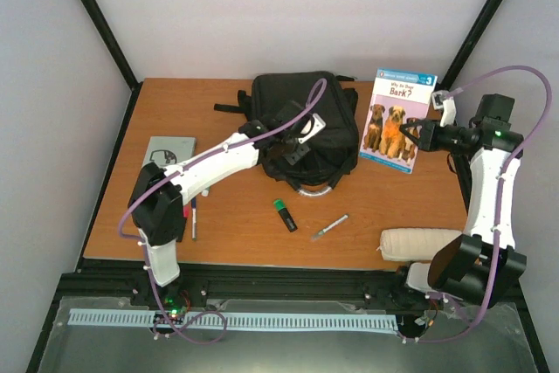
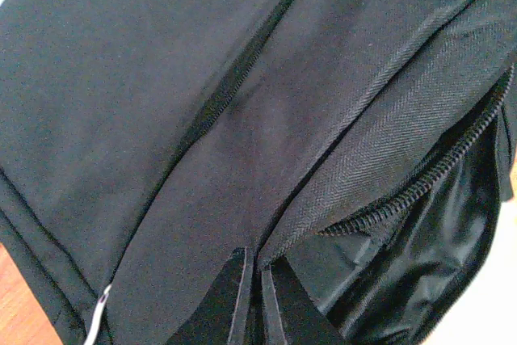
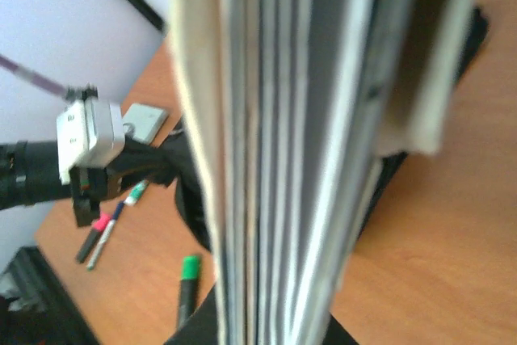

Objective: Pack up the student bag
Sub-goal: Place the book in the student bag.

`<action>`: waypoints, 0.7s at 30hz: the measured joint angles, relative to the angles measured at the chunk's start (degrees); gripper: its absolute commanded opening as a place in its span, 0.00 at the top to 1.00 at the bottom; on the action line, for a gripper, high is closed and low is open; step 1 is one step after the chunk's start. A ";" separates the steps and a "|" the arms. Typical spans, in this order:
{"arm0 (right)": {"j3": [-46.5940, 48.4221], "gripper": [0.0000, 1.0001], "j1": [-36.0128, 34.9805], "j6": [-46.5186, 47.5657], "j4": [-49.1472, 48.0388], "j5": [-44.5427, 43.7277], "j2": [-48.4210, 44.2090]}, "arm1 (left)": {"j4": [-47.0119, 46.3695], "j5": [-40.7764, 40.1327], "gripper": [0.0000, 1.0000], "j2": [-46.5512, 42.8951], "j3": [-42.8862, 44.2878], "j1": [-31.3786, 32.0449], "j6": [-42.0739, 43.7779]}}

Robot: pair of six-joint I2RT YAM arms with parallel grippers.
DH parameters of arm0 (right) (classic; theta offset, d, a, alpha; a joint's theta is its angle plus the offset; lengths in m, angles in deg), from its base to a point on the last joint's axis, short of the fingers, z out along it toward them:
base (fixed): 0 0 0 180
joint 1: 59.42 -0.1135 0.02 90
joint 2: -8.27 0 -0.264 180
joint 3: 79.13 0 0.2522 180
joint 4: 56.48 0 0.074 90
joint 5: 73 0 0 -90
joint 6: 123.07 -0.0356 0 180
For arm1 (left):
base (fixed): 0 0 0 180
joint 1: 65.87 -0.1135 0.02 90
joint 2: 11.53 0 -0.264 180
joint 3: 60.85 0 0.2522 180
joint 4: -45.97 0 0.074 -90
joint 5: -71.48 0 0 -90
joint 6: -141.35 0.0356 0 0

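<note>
The student bag lies mid-table at the far side. The left gripper is closed, pinching its fabric beside the open zip. The right gripper clamps the dog book just right of the bag.

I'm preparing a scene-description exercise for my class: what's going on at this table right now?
Two robot arms are packing a student bag. The left gripper is shut on the bag's fabric beside its open zip. The right gripper holds a dog picture book by its edge, off to the bag's right. A green marker and a white pouch lie on the table, not yet packed.
</note>
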 measured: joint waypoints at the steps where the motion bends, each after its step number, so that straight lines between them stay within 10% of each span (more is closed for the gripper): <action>1: 0.22 0.97 0.00 0.33 1.97 0.79 0.39 | -0.15 -0.04 0.99 -0.09 0.74 -0.13 -0.57; 21: -10.19 0.97 -10.78 -2.16 17.44 5.81 3.39 | -0.20 0.17 0.99 3.43 11.52 -3.39 -11.50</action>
